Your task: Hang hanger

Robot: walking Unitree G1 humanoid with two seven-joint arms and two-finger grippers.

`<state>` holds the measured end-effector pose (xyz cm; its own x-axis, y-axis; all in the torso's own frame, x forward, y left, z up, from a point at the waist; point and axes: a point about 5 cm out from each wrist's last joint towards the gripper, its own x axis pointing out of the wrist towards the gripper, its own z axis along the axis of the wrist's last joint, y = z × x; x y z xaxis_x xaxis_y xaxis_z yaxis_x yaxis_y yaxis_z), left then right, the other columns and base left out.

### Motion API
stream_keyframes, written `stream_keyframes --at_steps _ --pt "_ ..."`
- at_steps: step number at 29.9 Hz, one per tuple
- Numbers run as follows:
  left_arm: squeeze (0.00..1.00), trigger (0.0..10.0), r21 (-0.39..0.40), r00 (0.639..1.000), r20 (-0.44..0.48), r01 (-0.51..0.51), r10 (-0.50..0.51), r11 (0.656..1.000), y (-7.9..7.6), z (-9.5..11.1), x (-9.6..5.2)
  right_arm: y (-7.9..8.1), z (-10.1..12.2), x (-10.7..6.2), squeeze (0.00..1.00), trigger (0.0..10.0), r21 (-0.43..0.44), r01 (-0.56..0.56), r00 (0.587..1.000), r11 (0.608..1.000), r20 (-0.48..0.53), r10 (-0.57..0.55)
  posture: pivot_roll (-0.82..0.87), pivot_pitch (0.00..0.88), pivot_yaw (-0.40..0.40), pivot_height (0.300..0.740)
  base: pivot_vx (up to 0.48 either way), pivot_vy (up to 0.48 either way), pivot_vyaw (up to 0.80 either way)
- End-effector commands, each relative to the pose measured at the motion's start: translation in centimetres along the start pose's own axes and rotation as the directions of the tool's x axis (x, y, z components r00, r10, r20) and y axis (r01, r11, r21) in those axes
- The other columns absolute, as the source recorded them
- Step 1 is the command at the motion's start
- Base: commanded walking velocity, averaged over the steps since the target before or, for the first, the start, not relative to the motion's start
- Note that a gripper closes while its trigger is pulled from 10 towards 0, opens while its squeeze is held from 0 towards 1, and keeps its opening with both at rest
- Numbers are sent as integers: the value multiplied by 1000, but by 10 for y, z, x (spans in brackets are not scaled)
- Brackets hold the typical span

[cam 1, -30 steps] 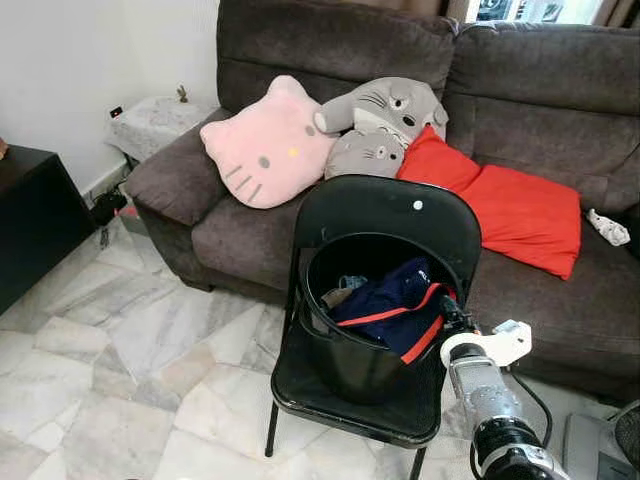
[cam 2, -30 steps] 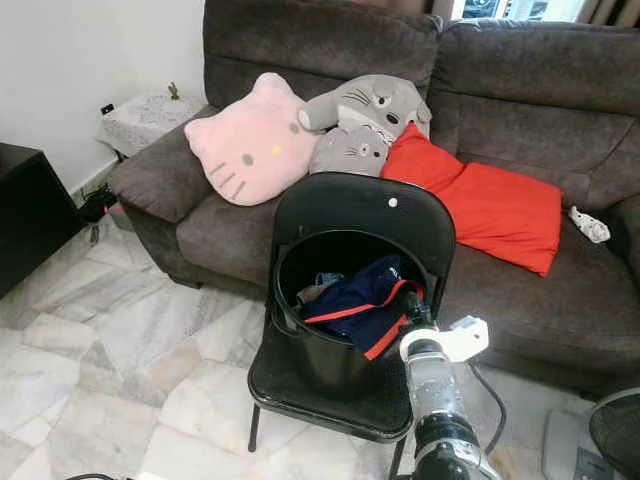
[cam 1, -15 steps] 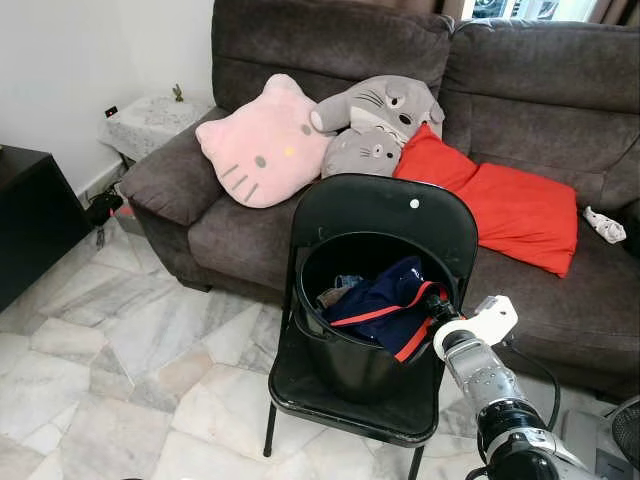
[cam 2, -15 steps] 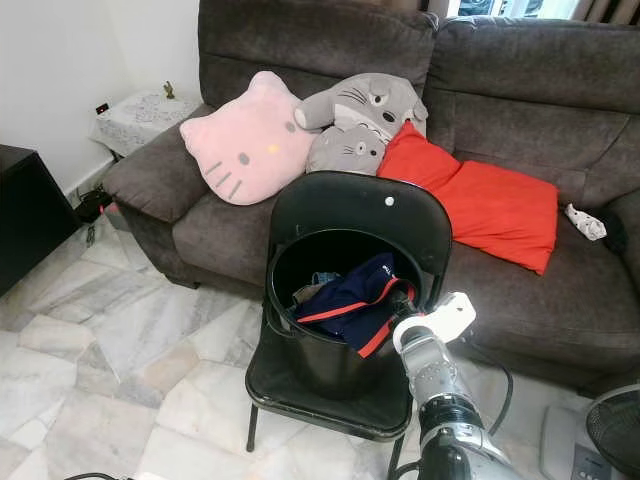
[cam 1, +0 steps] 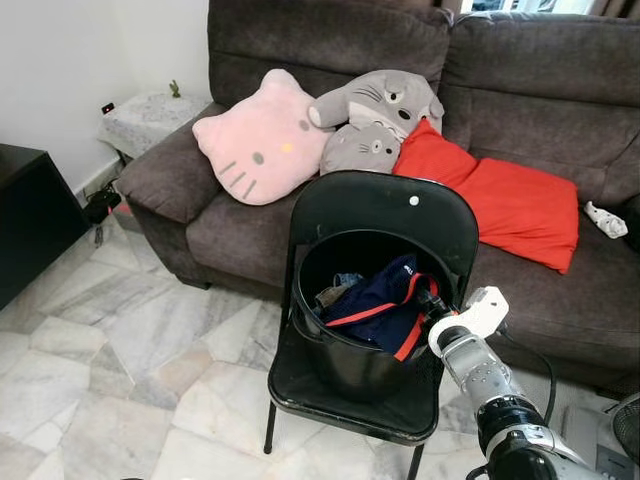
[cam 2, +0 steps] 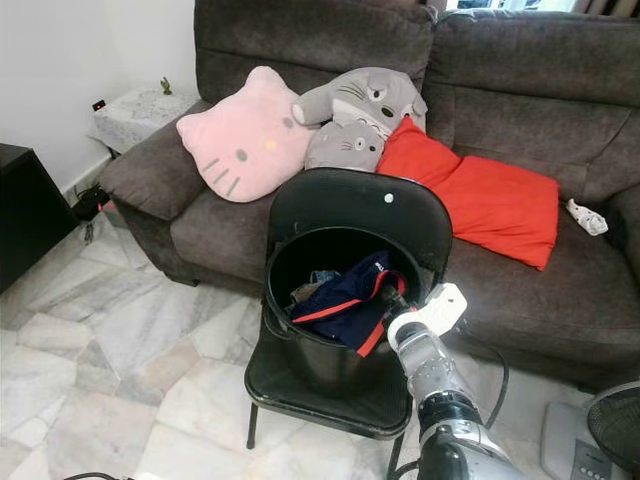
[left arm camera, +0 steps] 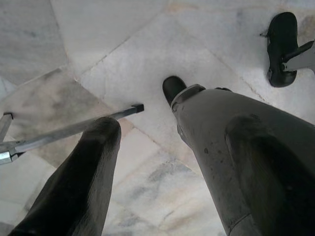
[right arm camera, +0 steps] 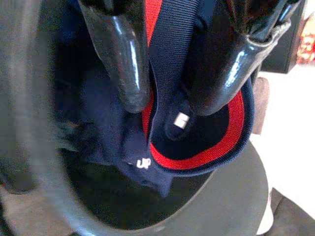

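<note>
A navy garment (cam 1: 385, 300) with red trim lies heaped in a black bucket (cam 1: 345, 345), spilling over the rim on the robot's right side. No hanger can be made out among the cloth. The right pincer (right arm camera: 165, 101) is at that rim, its two glossy black fingers (right arm camera: 123, 64) apart and not closed on a fold of the navy and red fabric, which runs up between them; a small white label sits just below the tips. The silver right arm (cam 1: 480, 375) reaches in from the lower right, close beside the chair's edge.

The bucket stands on the seat of a black folding chair (cam 1: 400, 210), whose curved back rises just behind the bucket's rim, leaving little room there. Behind the chair is a dark grey sofa (cam 1: 540, 90) carrying a pink cat cushion (cam 1: 260, 145), a grey plush (cam 1: 380, 115) and a red cushion (cam 1: 500, 195).

To the left of the chair the marble floor (cam 1: 110, 350) is open. The left pincer (left arm camera: 162, 162) hangs over this floor, its fingers spread apart and holding nothing.
</note>
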<state>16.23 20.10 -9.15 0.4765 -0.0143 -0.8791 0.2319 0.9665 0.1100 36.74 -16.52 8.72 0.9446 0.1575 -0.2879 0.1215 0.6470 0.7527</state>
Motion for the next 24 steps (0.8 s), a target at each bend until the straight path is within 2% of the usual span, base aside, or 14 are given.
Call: stream_keyframes --at_steps 1,2,4,5,6,7,12,13,14,15,16,17,18,24 --pt "0 10000 1 999 -38 -7 7 1000 2 -8 -1 10 1 2 0 3961 -41 -39 999 998 -16 39 -75 101 34 740 0 0 0" --pt "0 10000 1 999 -38 -7 7 1000 2 -8 -1 10 1 2 0 3961 -41 -39 999 998 -16 39 -75 101 34 740 0 0 0" --pt "0 10000 2 999 -38 -7 7 1000 2 -8 -1 11 -1 3 0 3098 -51 -47 999 998 -28 46 -76 101 34 740 0 0 0" --pt "0 10000 3 999 -40 -6 6 1000 2 -8 -1 10 -5 3 0 2157 -71 -38 998 997 -50 34 -77 101 35 740 0 0 0" --pt "0 10000 4 999 -40 -6 6 1000 2 -8 -1 9 -7 3 0 627 -78 -33 998 996 -56 29 -77 101 35 740 0 0 0" --pt "0 10000 5 999 -42 -5 5 1000 2 -8 -1 7 -12 2 0 0 -94 -20 997 995 -82 13 -75 99 36 740 0 0 0" --pt "0 10000 7 999 -45 -4 4 1000 2 -8 -1 4 -19 1 0 0 -98 -16 995 995 -100 6 -73 96 36 740 0 0 0" --pt "0 10000 7 999 -45 -4 4 1000 2 -8 -1 3 -20 1 0 431 -97 -8 995 995 -103 -2 -73 96 36 740 0 0 0" --pt "0 10000 8 999 -46 -4 4 1000 2 -9 -1 2 -21 1 0 1490 -96 0 994 995 -106 -10 -75 94 38 740 0 0 0" --pt "0 10000 8 999 -46 -4 4 1000 2 -9 -1 0 -23 0 0 4706 -96 9 994 995 -110 -20 -75 93 38 740 0 0 0" --pt "0 10000 8 999 -46 -4 4 1000 1 -9 -1 -1 -23 0 0 4706 -97 14 993 995 -112 -25 -75 92 38 740 0 0 0" --pt "0 10000 8 999 -46 -3 3 1000 1 -9 -1 -2 -25 0 0 9373 -97 23 993 995 -116 -34 -75 92 38 740 0 0 0" --pt "0 10000 9 999 -47 -2 3 1000 1 -9 -1 -3 -26 -1 0 10000 -97 29 992 995 -119 -41 -75 89 37 740 0 0 0" --pt "0 10000 10 999 -50 2 -2 1000 1 -9 -1 -7 -32 -2 0 10000 -87 55 988 995 -143 -67 -75 86 38 740 0 0 0"
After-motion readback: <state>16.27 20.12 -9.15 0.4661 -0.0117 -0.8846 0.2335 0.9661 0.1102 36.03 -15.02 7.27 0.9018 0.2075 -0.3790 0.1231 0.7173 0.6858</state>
